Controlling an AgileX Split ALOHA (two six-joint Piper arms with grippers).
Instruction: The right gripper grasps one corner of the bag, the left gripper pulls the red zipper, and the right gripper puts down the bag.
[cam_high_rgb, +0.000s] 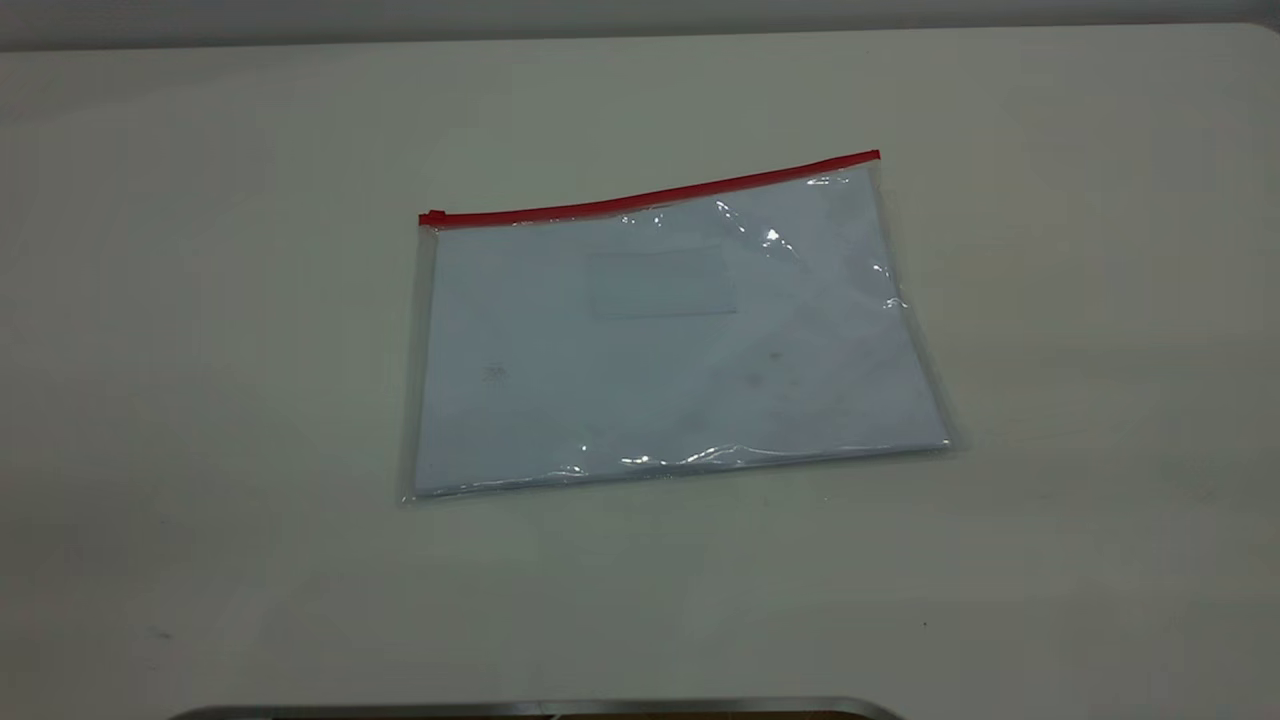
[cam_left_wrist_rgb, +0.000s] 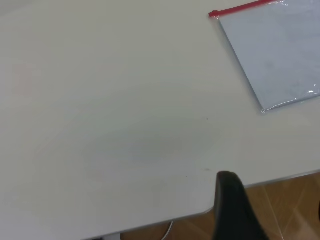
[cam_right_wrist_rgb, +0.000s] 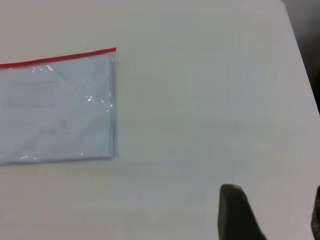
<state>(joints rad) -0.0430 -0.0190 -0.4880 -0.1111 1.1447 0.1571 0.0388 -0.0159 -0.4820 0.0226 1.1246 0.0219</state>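
The bag (cam_high_rgb: 660, 340), clear plastic with white sheets inside, lies flat mid-table. The red zipper (cam_high_rgb: 650, 197) runs along its far edge, with the slider tab (cam_high_rgb: 432, 217) at the left end. The corner of the bag (cam_high_rgb: 872, 165) at the zipper's right end lies flat. Neither gripper shows in the exterior view. My left gripper (cam_left_wrist_rgb: 274, 200) is open and empty over the table's edge, far from the bag (cam_left_wrist_rgb: 275, 55) and the slider (cam_left_wrist_rgb: 213, 14). My right gripper (cam_right_wrist_rgb: 272, 200) is open and empty above bare table, apart from the bag (cam_right_wrist_rgb: 55, 110) and its red corner (cam_right_wrist_rgb: 111, 54).
The white table (cam_high_rgb: 200, 400) bears only the bag. A metal-rimmed edge (cam_high_rgb: 540, 708) shows at the front of the exterior view. Wooden floor (cam_left_wrist_rgb: 290, 210) shows beyond the table's edge in the left wrist view. The table's edge (cam_right_wrist_rgb: 300, 50) shows in the right wrist view.
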